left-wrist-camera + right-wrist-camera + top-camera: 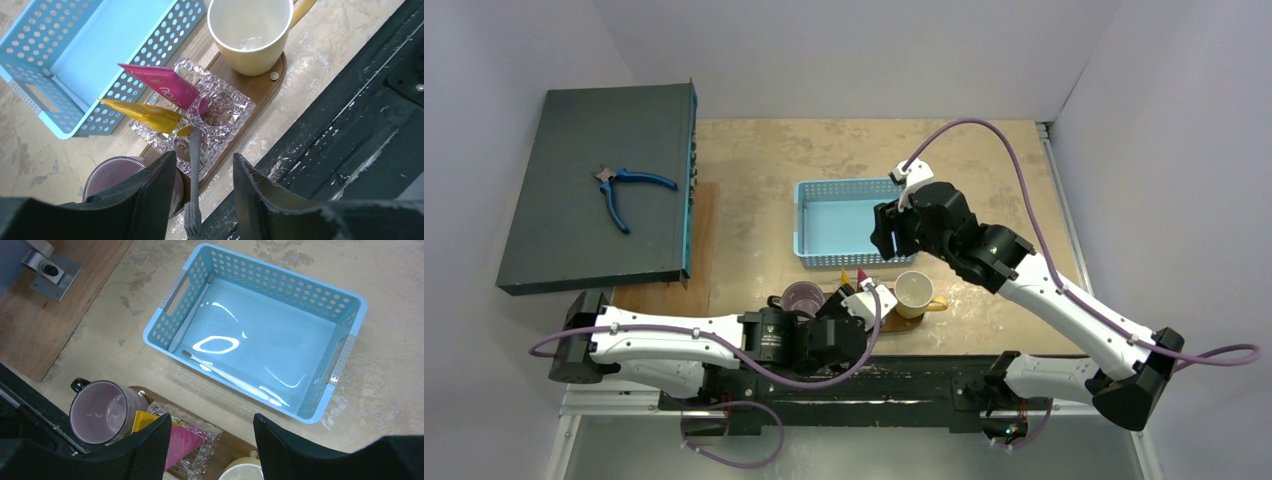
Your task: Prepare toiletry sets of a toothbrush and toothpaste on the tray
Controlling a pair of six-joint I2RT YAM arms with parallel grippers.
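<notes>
A grey toothbrush (195,150) stands head-up in a clear crinkled holder (227,107) on the dark wooden tray (267,82). The pink toothpaste tube (162,84) and the yellow one (142,114) lean in the same holder. My left gripper (204,157) is open just above, and the brush head sits between its fingers, close to the left one. A pale toothbrush (227,376) lies in the blue basket (350,310). My right gripper (212,419) hangs open above the basket's near edge, holding nothing.
On the tray, a yellow mug (914,292) stands at the right end and a purple mug (802,297) at the left. Blue-handled pliers (624,185) lie on a dark raised slab (564,230) at the far left, beside a light wooden board (699,250).
</notes>
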